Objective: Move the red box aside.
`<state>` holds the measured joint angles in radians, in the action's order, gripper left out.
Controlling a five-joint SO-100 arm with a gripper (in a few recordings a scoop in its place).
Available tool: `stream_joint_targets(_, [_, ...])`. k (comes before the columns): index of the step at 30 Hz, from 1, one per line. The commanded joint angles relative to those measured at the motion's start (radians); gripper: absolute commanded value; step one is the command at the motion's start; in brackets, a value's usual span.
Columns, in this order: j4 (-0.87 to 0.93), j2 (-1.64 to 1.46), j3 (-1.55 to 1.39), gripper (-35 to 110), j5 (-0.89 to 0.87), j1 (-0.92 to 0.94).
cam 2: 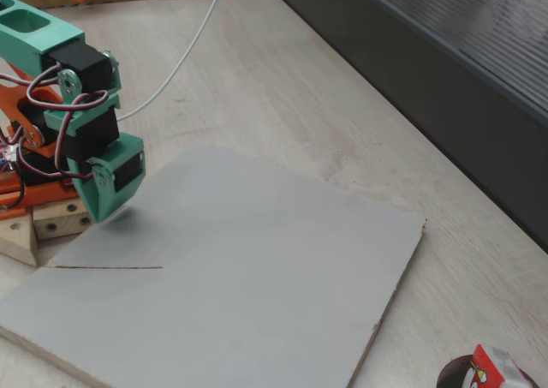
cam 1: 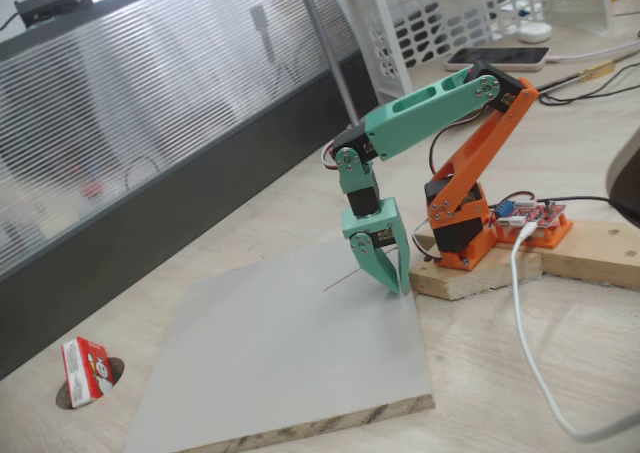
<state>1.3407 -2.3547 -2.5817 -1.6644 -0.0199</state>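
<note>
In a fixed view the red box (cam 1: 85, 370) stands on edge at the far lower left, on the tabletop (cam 1: 300, 193), off the grey board (cam 1: 285, 358) and well apart from the hand (cam 1: 392, 278). It sits at the rim of a round dark hole (cam 1: 70, 388) in the tabletop. Red face with a white cartoon figure, white side. In the other fixed view the box (cam 2: 495, 373) is at the bottom right edge, partly cut off, again beside the dark hole (cam 2: 454, 377) and far from the hand (cam 2: 101, 206).

Grey board: flat, plywood edge showing, a thin dark line (cam 1: 340, 281) drawn on it just left of the hand.

Hand: green, pointing down, tips at or just above the board near its far right corner. Fingers look close together, narrow, nothing between them; whether the tips touch the board I cannot tell. In the other fixed view the hand hangs over the board's left end, a small shadow under it.

Right of the hand: orange arm base (cam 1: 462, 228) mounted on a wooden block (cam 1: 560, 258), a red circuit board (cam 1: 530, 218) on the block behind it, and a white cable (cam 1: 525, 323) running down across the tabletop. Further back right, a phone (cam 1: 498, 58) and a white lattice crate (cam 1: 450, 13).
</note>
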Motion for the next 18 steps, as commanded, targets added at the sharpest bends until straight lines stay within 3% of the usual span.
stream_joint_targets(1, [0.008, -0.075, -0.009, 4, -0.011, -0.015])
stream_joint_targets(10, [0.146, -0.075, 0.006, 4, -0.006, -0.015])
stream_joint_targets(18, [0.147, -0.077, 0.009, 4, -0.006, -0.015])
